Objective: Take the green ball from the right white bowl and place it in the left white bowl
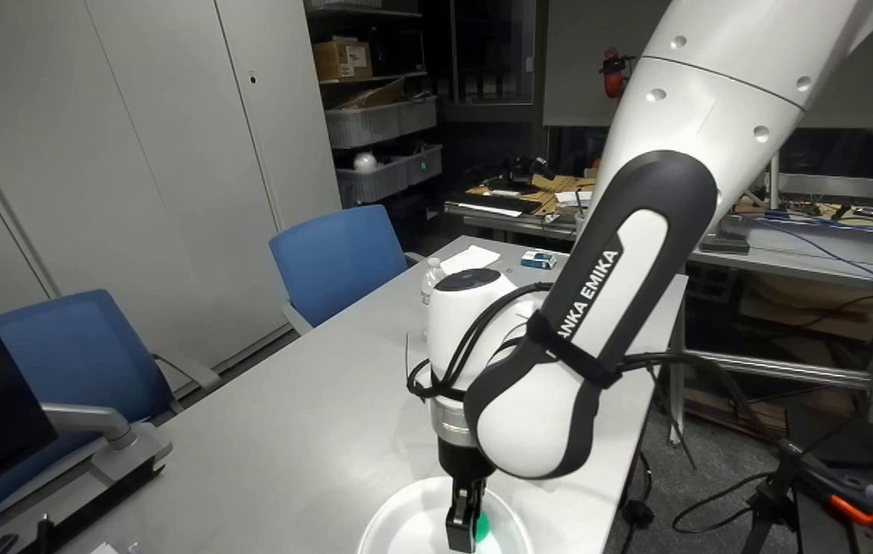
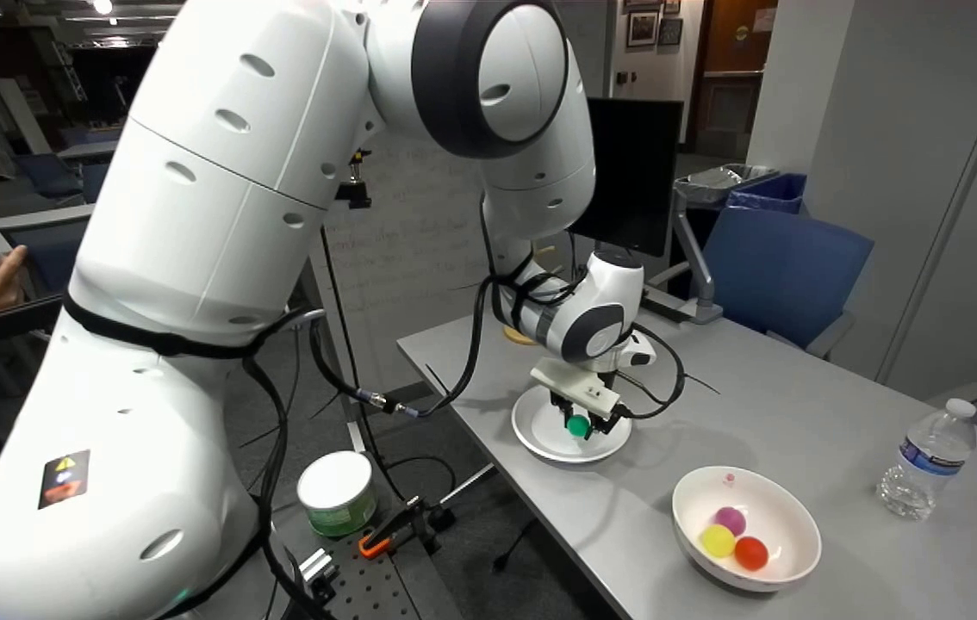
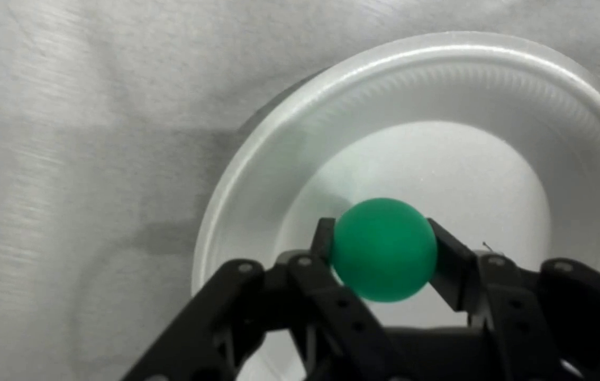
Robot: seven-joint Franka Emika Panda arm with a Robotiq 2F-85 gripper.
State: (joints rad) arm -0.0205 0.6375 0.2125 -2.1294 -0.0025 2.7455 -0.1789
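My gripper [image 3: 379, 238] is shut on the green ball [image 3: 383, 250], with one fingertip on each side of it. The gripper also shows in both exterior views [image 1: 464, 517] [image 2: 585, 422], and so does the green ball [image 1: 482, 527] [image 2: 577, 425]. The ball is held over the inside of the left white bowl [image 3: 437, 153], the wide shallow one, which also shows in both exterior views [image 1: 398, 512] [image 2: 532, 437]. Any gap under the ball is hard to judge. The right white bowl [image 2: 777, 508], smaller and deeper, stands apart in an exterior view and is out of the wrist view.
The right bowl holds a purple ball [image 2: 730, 520], a yellow ball [image 2: 718, 540] and a red ball [image 2: 751, 553]. A water bottle [image 2: 928, 461] stands beyond it on the grey table [image 2: 669, 534]. A monitor [image 2: 633, 172] and blue chairs [image 2: 781, 267] stand around the table.
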